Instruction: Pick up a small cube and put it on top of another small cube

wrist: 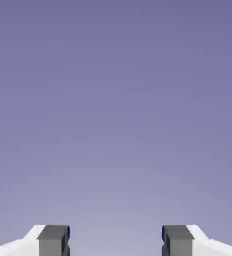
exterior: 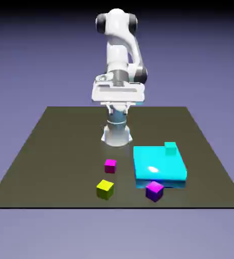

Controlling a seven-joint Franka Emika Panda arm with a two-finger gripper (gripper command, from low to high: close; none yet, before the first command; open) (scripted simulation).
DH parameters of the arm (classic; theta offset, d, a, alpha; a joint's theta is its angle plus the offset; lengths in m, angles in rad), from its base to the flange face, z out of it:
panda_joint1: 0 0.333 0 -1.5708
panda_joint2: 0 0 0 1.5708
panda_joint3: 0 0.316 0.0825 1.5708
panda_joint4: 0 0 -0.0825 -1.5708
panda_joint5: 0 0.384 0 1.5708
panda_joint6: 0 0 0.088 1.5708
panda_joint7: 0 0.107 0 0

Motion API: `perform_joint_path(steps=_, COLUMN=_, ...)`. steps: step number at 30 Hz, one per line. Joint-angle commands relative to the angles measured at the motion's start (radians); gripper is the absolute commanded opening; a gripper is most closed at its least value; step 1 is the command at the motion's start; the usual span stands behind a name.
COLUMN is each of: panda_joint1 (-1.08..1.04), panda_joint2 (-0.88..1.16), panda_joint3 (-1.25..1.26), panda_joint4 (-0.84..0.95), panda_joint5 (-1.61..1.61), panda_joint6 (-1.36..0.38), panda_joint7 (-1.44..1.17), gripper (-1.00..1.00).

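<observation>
The small lime cube (exterior: 105,189) rests on the dark table (exterior: 58,152) near its front edge, left of the middle in the exterior view. The small purple cube (exterior: 154,190) sits to its right, just in front of the cyan slab. My gripper (exterior: 118,103) hangs high above the table's far side, well away from both cubes. In the hand view the gripper (wrist: 115,242) is open, its grey fingertips (wrist: 52,240) wide apart with nothing between them. That view holds only the blue-violet backdrop; no cube shows in it.
A magenta-pink cube (exterior: 110,165) lies a little behind the lime cube. A flat cyan slab (exterior: 159,167) lies on the exterior view's right, with a teal cube (exterior: 170,148) on its far corner. The robot's base (exterior: 117,134) stands mid-table behind them.
</observation>
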Motion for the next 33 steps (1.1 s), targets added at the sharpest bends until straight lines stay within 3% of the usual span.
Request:
perform_joint_path(steps=1, panda_joint1=-0.003, panda_joint2=0.036, panda_joint3=-0.004, panda_joint4=0.027, panda_joint5=0.007, panda_joint6=-0.036, panda_joint7=0.007, gripper=0.00)
perform_joint_path(steps=28, panda_joint1=-0.083, panda_joint2=1.015, panda_joint3=-0.098, panda_joint4=0.769, panda_joint5=0.205, panda_joint6=-0.994, panda_joint7=0.201, gripper=0.00)
perform_joint_path(steps=30, panda_joint1=-0.083, panda_joint2=1.020, panda_joint3=-0.098, panda_joint4=0.772, panda_joint5=0.206, panda_joint6=-0.999, panda_joint7=0.202, gripper=0.00)
perform_joint_path(steps=33, panda_joint1=-0.080, panda_joint2=1.095, panda_joint3=-0.082, panda_joint4=0.717, panda_joint5=0.232, panda_joint6=-0.869, panda_joint7=0.183, gripper=0.00)
